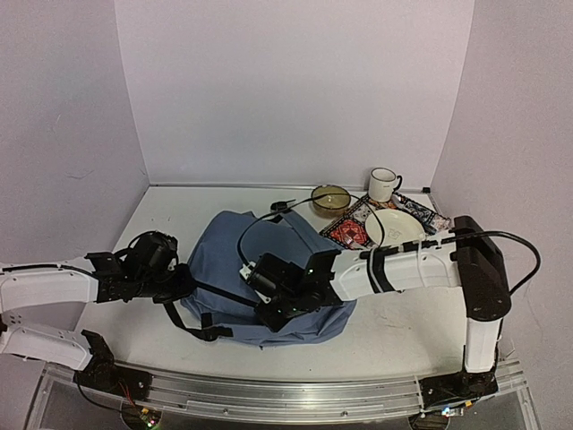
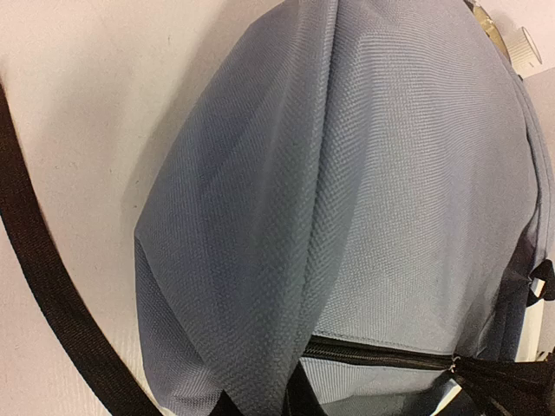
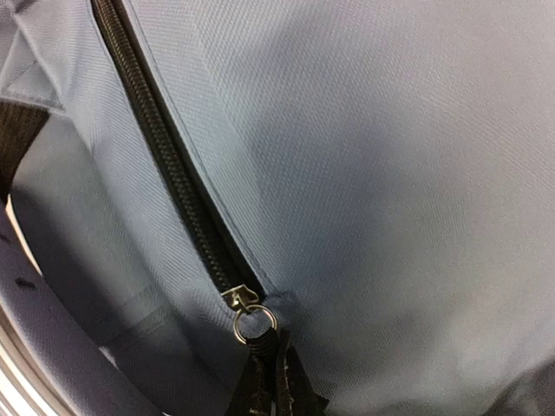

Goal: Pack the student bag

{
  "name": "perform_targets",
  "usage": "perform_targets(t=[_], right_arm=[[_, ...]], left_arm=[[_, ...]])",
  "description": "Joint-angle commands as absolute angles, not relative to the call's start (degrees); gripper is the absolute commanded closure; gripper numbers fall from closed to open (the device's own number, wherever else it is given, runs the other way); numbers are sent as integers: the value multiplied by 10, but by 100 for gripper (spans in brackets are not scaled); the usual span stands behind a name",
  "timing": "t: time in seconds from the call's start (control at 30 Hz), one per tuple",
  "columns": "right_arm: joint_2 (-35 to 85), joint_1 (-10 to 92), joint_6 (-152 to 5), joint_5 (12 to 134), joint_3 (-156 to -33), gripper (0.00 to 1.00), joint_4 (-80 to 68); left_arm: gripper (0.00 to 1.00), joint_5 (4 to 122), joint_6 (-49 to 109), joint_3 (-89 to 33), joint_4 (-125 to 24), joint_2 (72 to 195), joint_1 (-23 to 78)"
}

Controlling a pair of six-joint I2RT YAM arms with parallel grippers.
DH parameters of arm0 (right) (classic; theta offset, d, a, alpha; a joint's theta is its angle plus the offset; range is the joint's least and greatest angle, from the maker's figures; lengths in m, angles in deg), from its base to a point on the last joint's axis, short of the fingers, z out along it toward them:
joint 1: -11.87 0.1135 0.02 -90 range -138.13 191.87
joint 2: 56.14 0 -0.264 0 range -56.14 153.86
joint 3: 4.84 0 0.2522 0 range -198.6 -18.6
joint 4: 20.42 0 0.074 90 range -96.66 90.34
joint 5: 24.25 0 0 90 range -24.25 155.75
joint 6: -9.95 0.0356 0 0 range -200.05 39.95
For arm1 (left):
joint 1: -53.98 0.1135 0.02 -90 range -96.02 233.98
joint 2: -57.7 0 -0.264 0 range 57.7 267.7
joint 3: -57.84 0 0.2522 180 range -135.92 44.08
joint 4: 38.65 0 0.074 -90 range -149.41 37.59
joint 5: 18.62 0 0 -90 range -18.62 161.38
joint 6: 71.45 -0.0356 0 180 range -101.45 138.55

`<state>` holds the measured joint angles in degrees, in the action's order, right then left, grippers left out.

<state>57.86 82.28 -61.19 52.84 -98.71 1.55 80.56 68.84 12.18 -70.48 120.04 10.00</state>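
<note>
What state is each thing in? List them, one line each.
Slate-blue fabric backpack: lying down.
Black backpack zip: closed where visible.
Left tool: shut, pinching backpack fabric.
Right tool: shut, apparently on black zip pull.
White ceramic mug: upright.
Olive glass bowl: upright.
Cream round plate: flat.

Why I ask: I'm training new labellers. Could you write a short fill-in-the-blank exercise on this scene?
1. The large soft slate-blue fabric backpack has a zip coloured ____.
2. The white ceramic mug is not tipped over; it stands ____.
3. The round cream plate rests on a patterned cloth whose main colours are black and ____.
Missing words: black; upright; red.
</note>
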Motion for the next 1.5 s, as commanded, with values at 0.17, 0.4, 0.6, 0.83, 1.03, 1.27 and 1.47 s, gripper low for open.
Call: perform_targets(t=[0.17, 0.4, 0.6, 0.83, 1.03, 1.27, 1.47], right_arm=[[570, 820, -596, 528, -992, 100, 102], [617, 818, -627, 528, -1083, 94, 88], [610, 793, -643, 533, -1139, 72, 87], [552, 715, -630, 519, -1121, 37, 79], [490, 650, -603, 517, -1042, 20, 39], [374, 563, -560, 485, -913, 2, -3], [232, 467, -525, 444, -796, 2, -22]], left_arm=[[100, 961, 668, 75, -714, 1221, 153], [100, 986, 650, 61, -709, 1223, 159], [98, 1000, 627, 52, -704, 1226, 190], [91, 978, 612, 31, -697, 1243, 260], [68, 987, 595, 9, -706, 1243, 269], [20, 1006, 572, -30, -757, 1211, 289], [1, 1004, 544, -77, -811, 1161, 317]])
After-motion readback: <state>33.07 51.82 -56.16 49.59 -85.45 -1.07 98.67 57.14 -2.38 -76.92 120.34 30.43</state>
